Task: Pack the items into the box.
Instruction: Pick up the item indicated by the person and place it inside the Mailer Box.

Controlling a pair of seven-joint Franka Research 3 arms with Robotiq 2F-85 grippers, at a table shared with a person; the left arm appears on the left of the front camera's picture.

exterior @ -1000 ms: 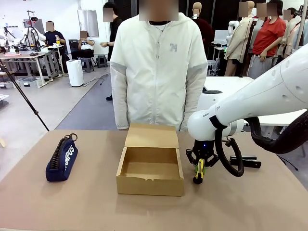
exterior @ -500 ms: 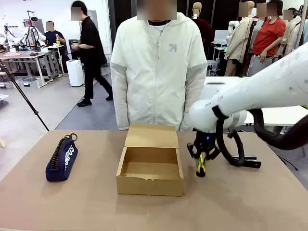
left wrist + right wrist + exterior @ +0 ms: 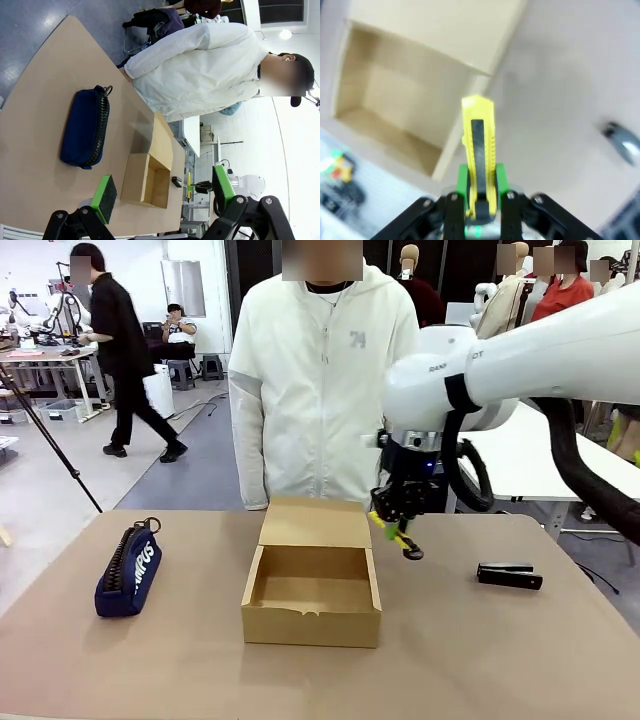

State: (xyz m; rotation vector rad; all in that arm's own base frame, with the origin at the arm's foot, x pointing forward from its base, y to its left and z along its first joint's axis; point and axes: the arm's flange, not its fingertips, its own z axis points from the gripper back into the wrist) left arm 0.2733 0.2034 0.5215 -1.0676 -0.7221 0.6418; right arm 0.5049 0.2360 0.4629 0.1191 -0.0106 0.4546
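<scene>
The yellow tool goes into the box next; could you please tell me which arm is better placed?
Right, probably: the right gripper is shut on the yellow tool, raised just beside the open box. The left gripper is open and holds nothing.

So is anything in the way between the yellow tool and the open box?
Nothing visible. The right gripper holds the yellow tool in the air just right of the box. Its flap is open at the back and the inside looks empty.

Bright, even light — right wrist view motion-blurred, left wrist edges warped.
</scene>
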